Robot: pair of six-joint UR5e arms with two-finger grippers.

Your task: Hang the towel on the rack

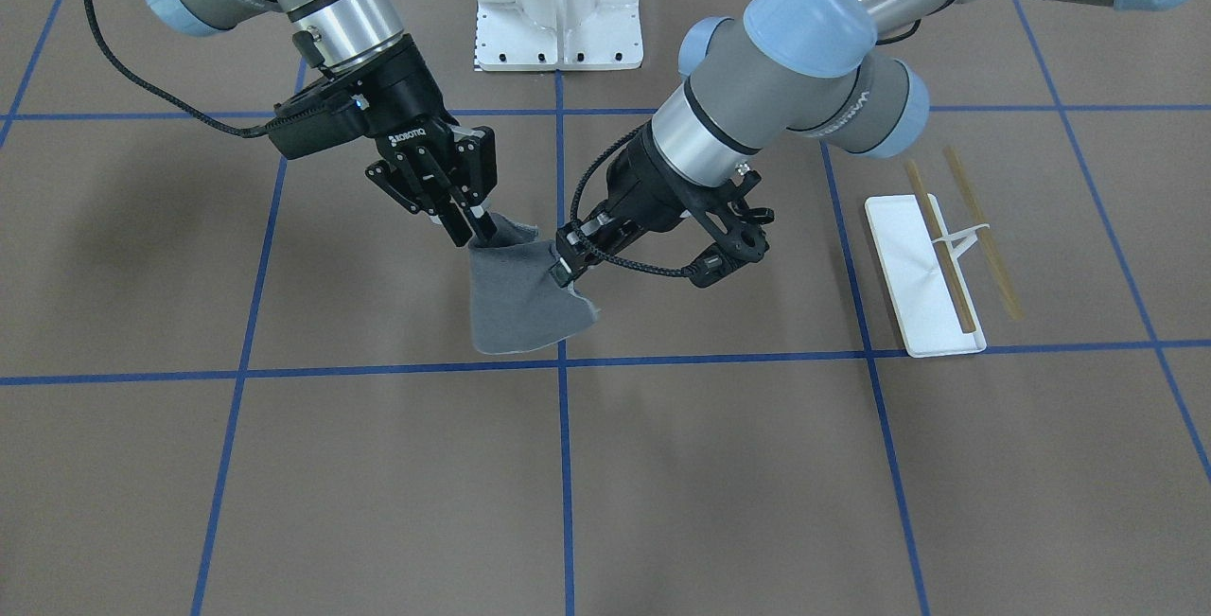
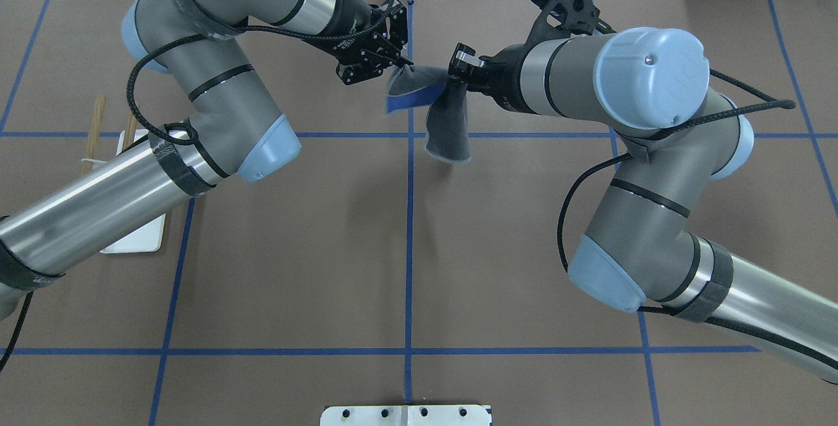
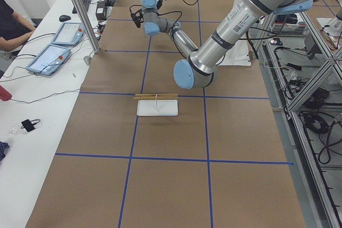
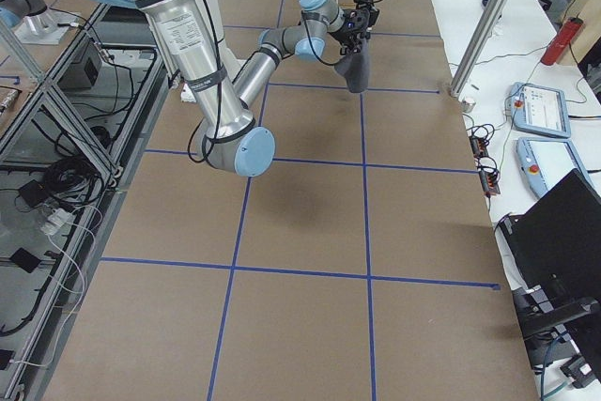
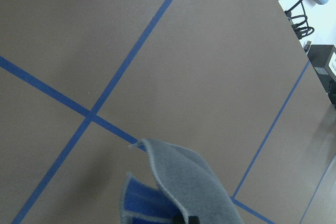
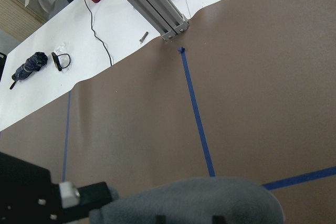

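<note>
The towel (image 1: pixel 520 304) hangs above the table between both grippers, with the dark grey side out and a bright blue fold (image 2: pixel 409 100) showing from overhead. My left gripper (image 1: pixel 560 268) is shut on one upper corner. My right gripper (image 1: pixel 480 228) is opening at the other corner, close beside it. The towel also shows in the left wrist view (image 5: pixel 189 182) and the right wrist view (image 6: pixel 199 198). The rack (image 1: pixel 922 275) stands on the table on my left side, apart from the towel, with its two wooden rods (image 1: pixel 941 247) bare. My left arm partly hides it from overhead (image 2: pixel 137 239).
A bigger white bolted pedestal (image 1: pixel 558 1) stands at the robot's edge of the table. Blue tape lines (image 2: pixel 409 216) cross the brown table. Operator desks with tablets (image 3: pixel 51 57) run along the far side.
</note>
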